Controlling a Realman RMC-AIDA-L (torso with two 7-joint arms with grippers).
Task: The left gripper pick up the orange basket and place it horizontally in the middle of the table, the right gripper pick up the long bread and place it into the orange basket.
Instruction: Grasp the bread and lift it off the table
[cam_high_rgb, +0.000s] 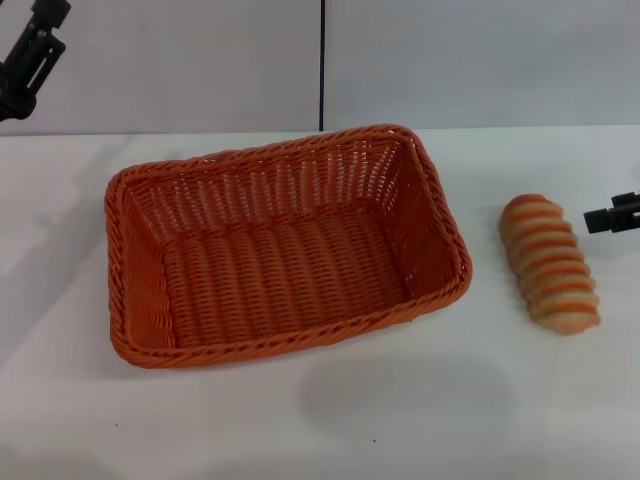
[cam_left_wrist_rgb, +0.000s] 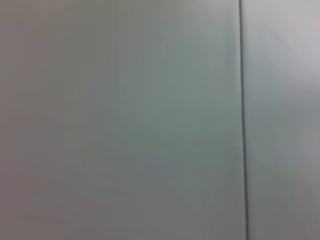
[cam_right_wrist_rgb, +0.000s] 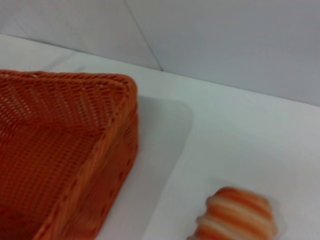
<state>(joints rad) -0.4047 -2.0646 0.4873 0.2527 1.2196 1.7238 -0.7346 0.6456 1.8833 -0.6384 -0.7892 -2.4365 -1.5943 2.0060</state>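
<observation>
The orange basket (cam_high_rgb: 280, 250) lies lengthwise across the middle of the white table (cam_high_rgb: 320, 420), empty, its right end a little farther back. Right of it, with a gap, rests the long bread (cam_high_rgb: 549, 262), striped orange and cream. The right wrist view shows the basket's corner (cam_right_wrist_rgb: 65, 150) and one end of the bread (cam_right_wrist_rgb: 235, 215). My left gripper (cam_high_rgb: 25, 60) hangs high at the far left against the wall, away from the basket. Only the black tip of my right gripper (cam_high_rgb: 612, 213) enters at the right edge, just beyond the bread and above the table.
A grey wall with a dark vertical seam (cam_high_rgb: 322, 60) stands behind the table. The left wrist view holds only that wall and seam (cam_left_wrist_rgb: 243, 120). Bare tabletop lies in front of the basket and around the bread.
</observation>
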